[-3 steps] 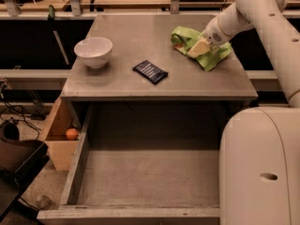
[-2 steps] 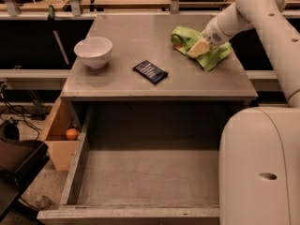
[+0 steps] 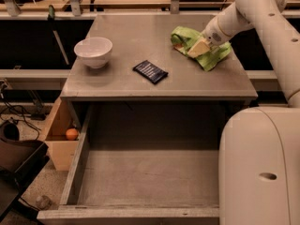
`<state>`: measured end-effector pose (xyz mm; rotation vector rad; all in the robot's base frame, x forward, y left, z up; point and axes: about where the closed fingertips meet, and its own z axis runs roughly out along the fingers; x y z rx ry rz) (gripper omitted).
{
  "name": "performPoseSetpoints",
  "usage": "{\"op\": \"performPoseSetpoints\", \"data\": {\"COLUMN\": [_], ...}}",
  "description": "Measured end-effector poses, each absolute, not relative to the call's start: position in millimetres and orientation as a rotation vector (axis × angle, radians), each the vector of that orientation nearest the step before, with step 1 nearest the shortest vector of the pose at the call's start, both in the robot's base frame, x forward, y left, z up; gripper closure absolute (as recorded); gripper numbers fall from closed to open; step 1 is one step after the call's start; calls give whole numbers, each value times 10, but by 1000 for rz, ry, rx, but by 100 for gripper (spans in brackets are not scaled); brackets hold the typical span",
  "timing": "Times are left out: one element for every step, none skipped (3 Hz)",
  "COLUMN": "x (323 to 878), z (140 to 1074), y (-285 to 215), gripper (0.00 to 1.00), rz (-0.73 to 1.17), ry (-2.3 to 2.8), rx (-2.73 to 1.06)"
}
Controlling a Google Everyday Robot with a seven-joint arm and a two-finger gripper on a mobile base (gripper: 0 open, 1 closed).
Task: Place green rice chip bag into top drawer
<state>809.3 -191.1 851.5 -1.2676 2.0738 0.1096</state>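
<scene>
Because the bag (image 3: pixel 214 60) has yet to be lifted, it is found lying crumpled on the table (image 3: pixel 140 36) in the upper right of the frame. It is well apart from the drawer (image 3: pixel 75 172), which is pulled out wide below the tabletop edge across the lower middle, its bare bottom exposed so that something can be dropped straight in. The gripper (image 3: pixel 198 47) is set down on top of the bag, brought in from the upper right by the arm — a placement judged to suit a grasp from above on the foil's raised folds. Whether it is closed on the bag cannot be told, since its tip is sunk among the green folds. The bowl (image 3: pixel 93 51) at the upper left and the packet (image 3: pixel 150 71) near the table's middle are well apart from the gripper, so neither is likely to be disturbed when the bag is raised. Against the earlier frames almost nothing is changed — the gripper is seen at the same spot on the bag, the bag's outline is as it was, and bowl, packet and drawer are unmoved. The grasp is judged to be under way, with the lift and the carry to the drawer not yet made.
</scene>
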Motion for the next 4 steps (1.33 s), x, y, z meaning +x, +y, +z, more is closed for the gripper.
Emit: {"op": "performPoseSetpoints", "data": {"x": [8092, 8092, 8092, 8091], "z": [8515, 8516, 8516, 8517], "y": [-1911, -1911, -1911, -1912], "gripper": [100, 100, 100, 100], "rz": [110, 109, 109, 109], "ry": [2074, 2074, 2074, 2074], "rx": [-1268, -1268, -1268, -1268]}}
